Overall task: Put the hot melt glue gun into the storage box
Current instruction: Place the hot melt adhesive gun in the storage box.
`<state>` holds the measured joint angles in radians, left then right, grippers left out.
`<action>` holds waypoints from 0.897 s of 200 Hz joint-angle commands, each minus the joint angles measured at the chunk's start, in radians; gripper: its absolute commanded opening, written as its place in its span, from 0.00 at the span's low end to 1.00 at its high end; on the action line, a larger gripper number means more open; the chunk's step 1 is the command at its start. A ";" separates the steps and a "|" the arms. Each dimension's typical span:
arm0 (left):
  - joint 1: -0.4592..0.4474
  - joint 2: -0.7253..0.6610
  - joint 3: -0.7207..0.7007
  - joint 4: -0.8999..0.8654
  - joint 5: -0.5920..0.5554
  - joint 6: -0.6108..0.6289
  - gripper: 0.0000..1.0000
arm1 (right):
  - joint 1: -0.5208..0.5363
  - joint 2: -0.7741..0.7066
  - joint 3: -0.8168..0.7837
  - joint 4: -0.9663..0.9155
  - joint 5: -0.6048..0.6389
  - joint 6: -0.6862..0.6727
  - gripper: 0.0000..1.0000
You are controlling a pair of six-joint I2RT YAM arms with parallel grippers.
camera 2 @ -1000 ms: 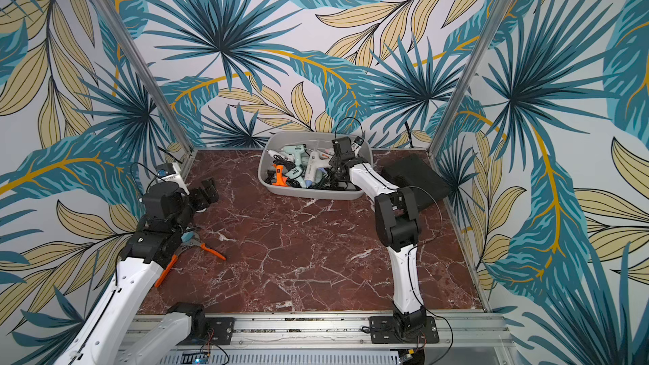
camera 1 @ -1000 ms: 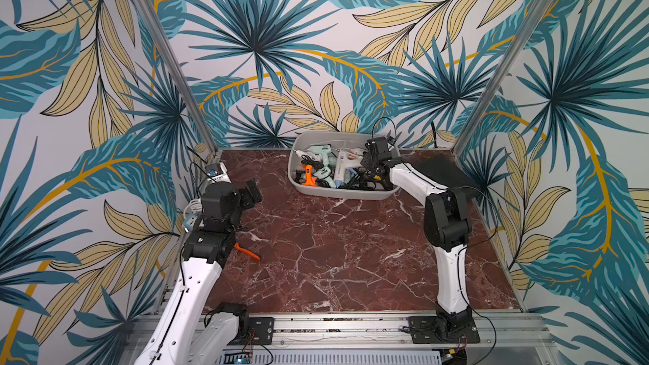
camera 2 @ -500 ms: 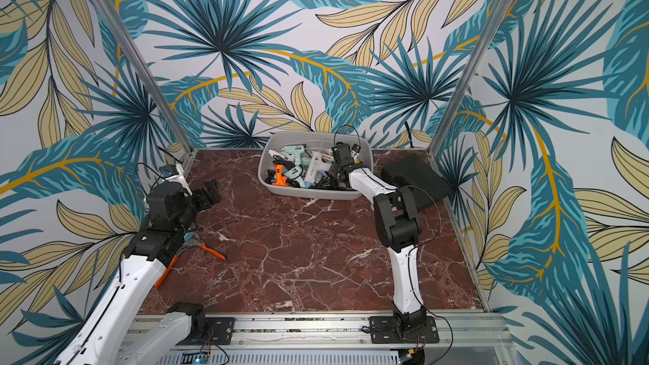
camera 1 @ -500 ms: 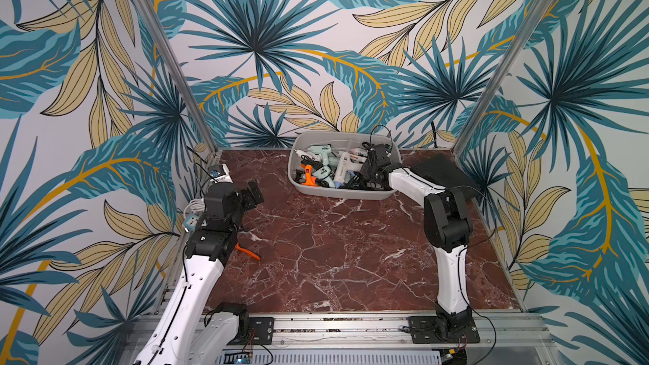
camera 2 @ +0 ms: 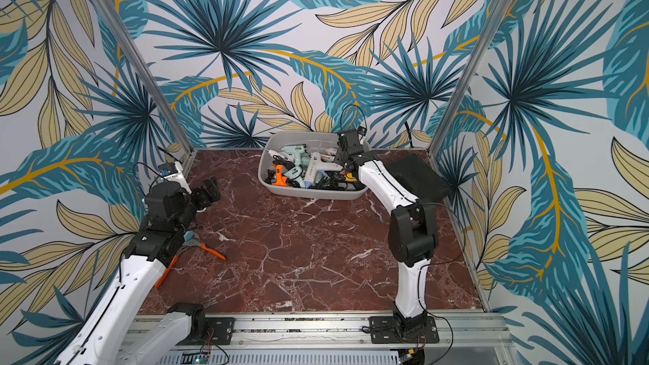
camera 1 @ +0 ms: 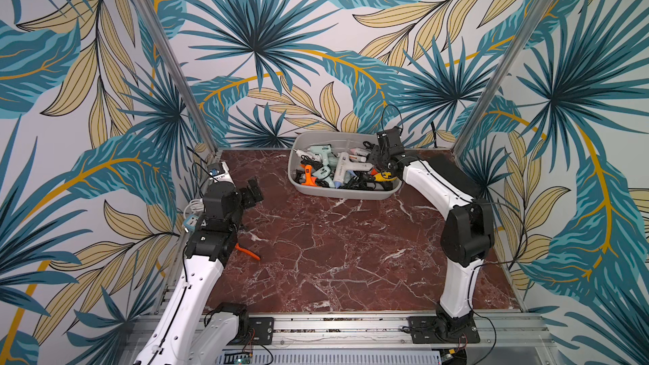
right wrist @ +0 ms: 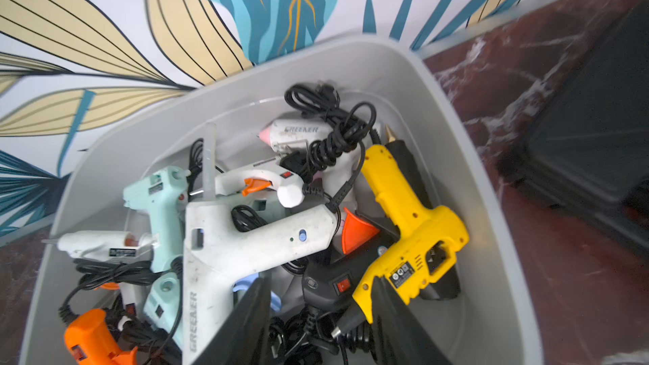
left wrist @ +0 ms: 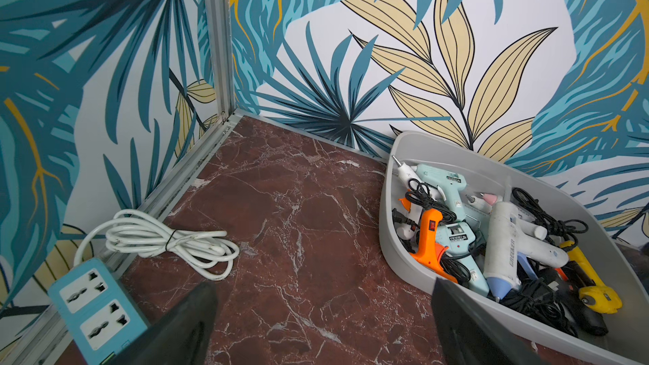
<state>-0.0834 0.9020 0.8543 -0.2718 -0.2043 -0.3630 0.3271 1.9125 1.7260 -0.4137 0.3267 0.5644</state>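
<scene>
The storage box [camera 1: 344,194] [camera 2: 309,193] is a light grey tub at the back of the table, and it holds several hot melt glue guns with tangled black cords. My right gripper [camera 1: 379,160] [camera 2: 346,160] [right wrist: 319,286] is above its right end. It is open, and its fingers are empty above the glue guns. A yellow glue gun [right wrist: 407,222] lies beside a black one, and a large white glue gun [right wrist: 246,240] lies across the middle. My left gripper [camera 1: 254,189] [camera 2: 209,187] [left wrist: 321,284] hangs wide open and empty over the table's left side.
A flat black case [camera 1: 453,173] [right wrist: 597,128] lies right of the tub, under my right arm. A blue power strip [left wrist: 94,303] and a coiled white cable [left wrist: 168,237] sit by the left wall. Orange-handled pliers [camera 2: 210,251] lie below my left arm.
My right gripper's jaws have parted from shut to open above the tub. The left arm has stayed about where it was.
</scene>
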 commanded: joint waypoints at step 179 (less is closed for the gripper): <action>0.006 0.014 -0.549 0.692 -0.092 0.241 1.00 | -0.017 -1.021 -1.204 0.470 0.522 -0.320 0.99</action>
<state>-0.0834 0.8738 0.3481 0.2684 -0.2569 -0.2070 0.3180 0.9314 0.5835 -0.0978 0.7933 0.3115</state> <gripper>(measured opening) 0.999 0.994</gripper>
